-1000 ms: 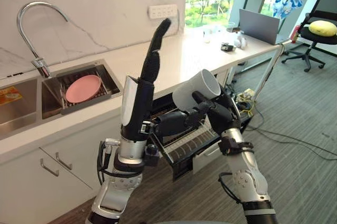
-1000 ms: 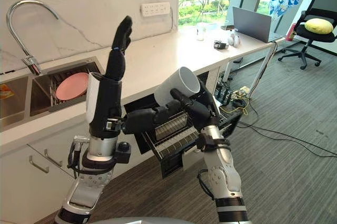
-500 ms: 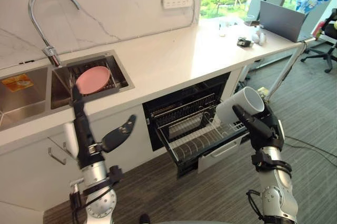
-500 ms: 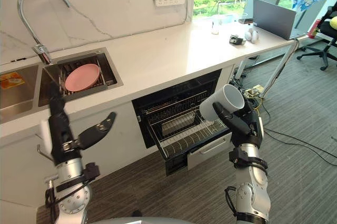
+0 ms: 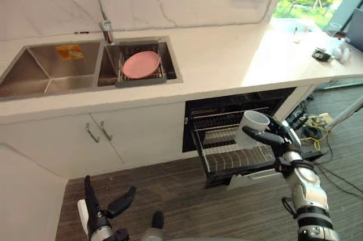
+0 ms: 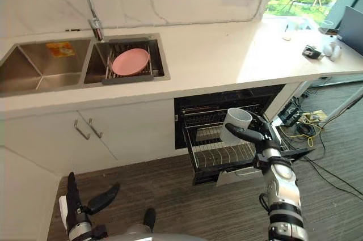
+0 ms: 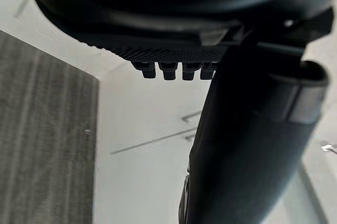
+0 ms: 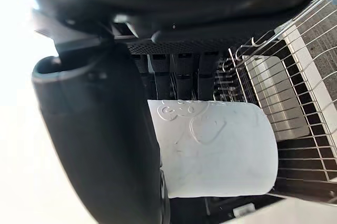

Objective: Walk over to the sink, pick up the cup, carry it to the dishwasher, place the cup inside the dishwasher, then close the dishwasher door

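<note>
Your cup (image 5: 253, 128) is white, its mouth up and a little tilted, and it sits in the right hand (image 5: 282, 141). In the right wrist view you can see the fingers (image 8: 181, 74) wrapped over one side of it and the thumb (image 8: 105, 145) lying along the other, so the hand is clasped firmly round the cup. The cup hangs above the wire rack (image 5: 235, 159), which is pulled out of the open dishwasher (image 5: 227, 110). It is over the rack's right half and is not set down among the wires.

The dishwasher sits under the pale countertop (image 5: 227, 59), just right of the white cabinet doors (image 5: 113, 133). Further left along the counter you have the double sink (image 5: 51, 74). A pink plate (image 5: 142, 64) lies on a dish rack in the sink's right basin, and the faucet (image 5: 105, 3) arches over the divide between the basins.

Your left hand (image 5: 97, 217) is low at the robot's left side, over the dark floor (image 5: 181, 195) and well apart from the dishwasher. Its fingers are straight, its thumb is spread, and it holds nothing.
</note>
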Available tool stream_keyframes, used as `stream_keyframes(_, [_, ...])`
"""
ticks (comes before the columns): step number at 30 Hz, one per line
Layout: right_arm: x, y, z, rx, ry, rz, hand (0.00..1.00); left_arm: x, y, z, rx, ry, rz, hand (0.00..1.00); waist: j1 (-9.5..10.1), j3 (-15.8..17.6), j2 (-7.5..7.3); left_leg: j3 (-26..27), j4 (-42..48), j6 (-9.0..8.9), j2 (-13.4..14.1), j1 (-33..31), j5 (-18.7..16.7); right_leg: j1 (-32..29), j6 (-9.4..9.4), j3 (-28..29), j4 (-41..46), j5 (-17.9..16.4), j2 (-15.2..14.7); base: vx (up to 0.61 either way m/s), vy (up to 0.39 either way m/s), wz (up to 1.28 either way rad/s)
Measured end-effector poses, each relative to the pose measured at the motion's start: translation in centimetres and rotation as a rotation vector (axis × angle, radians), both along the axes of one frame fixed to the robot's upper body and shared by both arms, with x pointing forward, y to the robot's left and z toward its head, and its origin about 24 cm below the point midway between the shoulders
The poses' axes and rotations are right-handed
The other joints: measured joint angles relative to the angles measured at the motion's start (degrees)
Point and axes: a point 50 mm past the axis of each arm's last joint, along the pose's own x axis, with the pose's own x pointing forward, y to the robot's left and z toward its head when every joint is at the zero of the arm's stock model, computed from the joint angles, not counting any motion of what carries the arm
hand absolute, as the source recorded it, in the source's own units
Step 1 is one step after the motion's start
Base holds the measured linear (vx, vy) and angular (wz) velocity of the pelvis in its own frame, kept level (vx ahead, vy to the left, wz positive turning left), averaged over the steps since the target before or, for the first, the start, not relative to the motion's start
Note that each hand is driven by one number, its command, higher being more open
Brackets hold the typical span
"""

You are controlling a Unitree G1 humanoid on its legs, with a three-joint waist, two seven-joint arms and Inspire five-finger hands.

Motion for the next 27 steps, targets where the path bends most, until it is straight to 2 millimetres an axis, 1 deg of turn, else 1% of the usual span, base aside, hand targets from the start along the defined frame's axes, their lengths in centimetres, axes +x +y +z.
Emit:
stream_keyframes(2, [0.4,0.4,-0.6,-0.013,0.036,0.018,0.0,-0.4,0.5,-0.4,0.008,0.038,-0.002,1.0,0.96,0.77,-0.1,-0.63,0.0,0.0,-0.22,-0.08,0.04,-0.01,-0.1,-0.61,0.81,-0.79,-0.29,-0.02,-0.003,0.25])
stream_keyframes(4, [0.7,0.8,-1.1,-0.01,0.067,0.028,0.0,-0.5,0.7,-0.5,0.012,0.048,0.001,1.0,1.29,1.83,-0.04,-1.85,0.0,0.07,-0.64,-0.61,0.25,-0.01,-0.14,-1.82,1.56,-1.52,-0.63,-0.01,-0.006,0.3])
stream_keyframes(6, [1.2,1.1,-1.7,-0.012,0.11,0.044,0.0,-0.5,0.9,-0.7,0.012,0.062,-0.006,1.0,2.31,3.26,0.11,-2.54,0.01,-0.06,-0.99,-1.2,0.72,-0.24,0.0,-2.52,1.96,-1.81,-0.9,-0.01,-0.002,0.21])
stream_keyframes(7, [1.5,1.2,-1.9,-0.009,0.125,0.046,0.0,-0.4,0.9,-0.9,0.01,0.072,-0.011,1.0,2.62,3.83,0.17,-2.88,0.01,0.03,-1.13,-1.54,0.95,-0.53,0.08,-2.85,2.29,-2.01,-1.02,0.0,-0.008,0.21])
stream_keyframes(8, [2.1,1.4,-1.8,-0.01,0.139,0.056,0.0,-0.4,1.1,-1.0,0.004,0.089,-0.015,1.0,3.09,4.26,0.1,-3.31,0.02,0.34,-1.17,-2.7,1.37,-1.78,0.17,-2.96,3.3,-2.16,-1.22,0.0,-0.006,0.22])
stream_keyframes(9, [3.0,1.3,-1.2,-0.022,0.144,0.069,0.0,-0.2,1.1,-1.2,-0.002,0.096,-0.027,1.0,3.39,5.2,0.15,-3.81,0.03,0.27,-1.21,-3.77,1.93,-3.19,0.23,-2.52,4.37,-2.33,-1.42,0.0,-0.007,0.21])
stream_keyframes(10, [3.6,1.0,-0.7,-0.032,0.14,0.071,0.0,0.1,1.1,-1.2,-0.008,0.098,-0.036,1.0,3.59,5.92,0.25,-4.19,0.04,0.28,-1.24,-4.29,2.12,-3.65,0.25,-2.44,4.81,-2.51,-1.49,-0.02,-0.002,0.24])
stream_keyframes(11, [4.6,0.3,0.6,-0.052,0.122,0.068,0.0,0.7,1.0,-1.4,-0.022,0.096,-0.053,1.0,4.14,7.37,0.41,-4.81,0.05,0.28,-1.27,-5.28,2.57,-4.77,0.21,-2.38,5.88,-2.99,-1.72,-0.04,-0.004,0.19])
stream_keyframes(12, [5.2,0.0,1.4,-0.061,0.11,0.065,0.0,0.9,1.0,-1.5,-0.027,0.097,-0.062,1.0,4.33,7.93,0.38,-4.94,0.05,0.28,-1.25,-5.87,2.75,-5.52,0.16,-2.34,6.55,-3.25,-1.85,-0.07,-0.003,0.13])
stream_keyframes(14, [7.0,-0.8,4.4,-0.096,0.042,0.059,0.0,1.3,1.0,-1.7,-0.055,0.096,-0.073,1.0,5.52,9.88,0.42,-4.97,0.05,0.33,-1.23,-7.46,3.17,-8.12,0.08,-1.78,8.88,-4.08,-2.52,-0.06,-0.001,0.0])
stream_keyframes(15, [7.4,-0.9,5.2,-0.103,0.022,0.061,0.0,1.3,1.0,-1.7,-0.061,0.093,-0.071,1.0,5.64,10.36,0.44,-4.97,0.05,0.34,-1.26,-7.79,3.25,-8.68,0.06,-1.62,9.49,-4.32,-2.71,-0.08,-0.006,0.0])
stream_keyframes(16, [8.4,-1.0,7.2,-0.136,-0.022,0.062,0.0,1.4,1.2,-1.7,-0.087,0.085,-0.072,1.0,5.83,11.49,0.52,-5.01,0.05,0.46,-1.39,-8.86,3.46,-10.39,0.03,-1.3,11.09,-4.91,-3.32,-0.06,-0.005,0.0])
stream_keyframes(18, [8.9,-1.1,8.0,-0.154,-0.029,0.062,0.0,1.5,1.3,-1.7,-0.102,0.088,-0.08,1.0,6.02,12.14,0.66,-5.02,0.05,0.57,-1.53,-9.38,3.59,-11.3,0.1,-1.15,12.23,-5.38,-3.82,-0.05,-0.014,0.01])
stream_keyframes(20, [9.3,-1.6,8.6,-0.187,-0.012,0.047,0.0,2.1,1.5,-1.9,-0.111,0.096,-0.102,1.0,6.79,12.74,1.0,-5.23,0.05,0.8,-1.77,-10.66,3.9,-13.26,0.02,-1.0,14.25,-6.19,-4.55,-0.05,-0.032,0.05])
stream_keyframes(21, [9.5,-1.8,8.9,-0.19,-0.005,0.033,0.0,2.4,1.5,-1.8,-0.117,0.087,-0.111,1.0,7.05,13.65,1.23,-5.42,0.05,0.83,-1.9,-11.09,4.09,-13.98,-0.03,-1.0,15.31,-6.64,-4.93,-0.04,-0.034,0.08])
stream_keyframes(25, [10.1,-2.0,9.7,-0.19,0.011,0.015,0.0,3.1,1.2,-1.8,-0.15,0.07,-0.112,1.0,7.22,15.81,1.86,-5.87,0.08,0.77,-2.43,-12.73,4.8,-16.35,-0.06,-1.01,18.03,-7.72,-6.15,-0.06,-0.045,0.08])
stream_keyframes(27, [10.4,-2.3,10.5,-0.233,0.019,0.018,0.0,3.5,1.3,-1.8,-0.165,0.058,-0.12,1.0,7.32,16.71,2.02,-6.03,0.19,0.75,-2.65,-13.84,5.06,-17.86,-0.11,-0.96,19.49,-8.34,-6.8,-0.04,-0.055,0.06])
